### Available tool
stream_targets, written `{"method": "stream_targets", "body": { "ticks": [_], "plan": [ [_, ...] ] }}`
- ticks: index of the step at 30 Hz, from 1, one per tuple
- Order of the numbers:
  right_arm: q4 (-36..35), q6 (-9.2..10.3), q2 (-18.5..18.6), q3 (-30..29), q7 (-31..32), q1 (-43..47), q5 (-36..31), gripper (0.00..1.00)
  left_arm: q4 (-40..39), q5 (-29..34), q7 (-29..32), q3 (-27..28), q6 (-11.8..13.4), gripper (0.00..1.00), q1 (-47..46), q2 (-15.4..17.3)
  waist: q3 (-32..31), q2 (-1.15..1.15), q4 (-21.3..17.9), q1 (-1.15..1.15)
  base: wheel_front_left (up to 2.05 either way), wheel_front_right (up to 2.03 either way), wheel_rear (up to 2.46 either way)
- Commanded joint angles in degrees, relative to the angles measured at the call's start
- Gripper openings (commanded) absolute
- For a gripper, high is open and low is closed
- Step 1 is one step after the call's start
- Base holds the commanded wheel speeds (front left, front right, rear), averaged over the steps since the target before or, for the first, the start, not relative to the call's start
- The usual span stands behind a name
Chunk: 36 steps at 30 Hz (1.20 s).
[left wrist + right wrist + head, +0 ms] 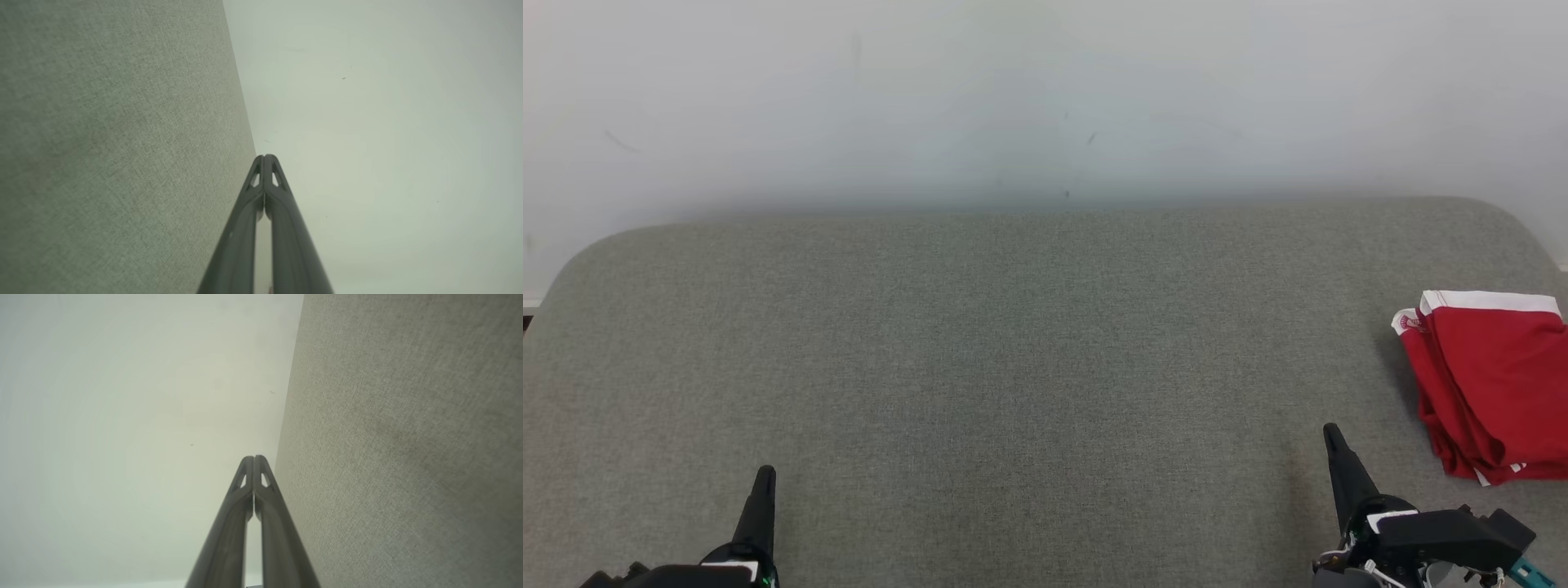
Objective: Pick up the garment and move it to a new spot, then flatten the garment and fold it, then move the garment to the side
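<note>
The garment (1494,384), red with white trim, lies folded in a compact stack at the far right of the grey fabric surface (1013,367). My right gripper (1333,434) stands at the lower right, shut and empty, a short way left of and below the garment. At the lower left my left gripper (765,475) is shut too, with nothing in it. In the left wrist view the left gripper (264,157) has its tips pressed together; the right wrist view shows the right gripper (253,458) the same way.
A pale wall (1045,98) rises behind the grey surface's rounded far edge. The garment reaches the head view's right border. Wide grey fabric lies bare between the two grippers.
</note>
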State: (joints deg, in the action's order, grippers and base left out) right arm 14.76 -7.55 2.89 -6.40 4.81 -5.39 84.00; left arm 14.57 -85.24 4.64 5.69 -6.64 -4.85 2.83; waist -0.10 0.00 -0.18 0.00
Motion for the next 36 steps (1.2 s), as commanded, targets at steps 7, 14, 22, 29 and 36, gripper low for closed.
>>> {"method": "stream_targets", "body": {
  "ticks": [7, 14, 22, 29, 36],
  "plan": [
    [-0.5, 0.11, 0.0, -0.1, 0.9, -0.7, 3.8, 0.0, -0.5, -3.2, 1.0, 0.5, -0.6, 0.0, -1.3, 0.1, 0.1, 0.0, 0.1, 0.0, 0.0, 0.0, 0.0],
    [-0.7, 0.11, 0.0, -0.2, 1.5, -0.9, 6.8, 0.0, -0.6, -5.9, 1.7, 0.8, -0.9, 0.0, -1.5, 0.1, 0.2, 0.0, 0.1, 0.0, 0.0, 0.0, 0.0],
    [-0.8, 0.12, 0.0, -0.2, 1.9, -1.0, 8.5, 0.0, -0.6, -7.3, 2.0, 1.0, -0.9, 0.0, -1.7, 0.1, 0.3, 0.0, 0.2, 0.0, 0.0, 0.0, 0.0],
    [-0.8, 0.12, 0.0, -0.2, 1.9, -1.0, 8.5, 0.0, -0.6, -7.3, 2.0, 1.0, -0.9, 0.0, -1.7, 0.1, 0.3, 0.0, 0.2, 0.0, 0.0, 0.0, 0.0],
    [-0.8, 0.12, 0.0, -0.2, 1.9, -1.0, 8.5, 0.0, -0.6, -7.3, 2.0, 1.0, -0.9, 0.0, -1.7, 0.1, 0.3, 0.0, 0.2, 0.0, 0.0, 0.0, 0.0]
  ]
}}
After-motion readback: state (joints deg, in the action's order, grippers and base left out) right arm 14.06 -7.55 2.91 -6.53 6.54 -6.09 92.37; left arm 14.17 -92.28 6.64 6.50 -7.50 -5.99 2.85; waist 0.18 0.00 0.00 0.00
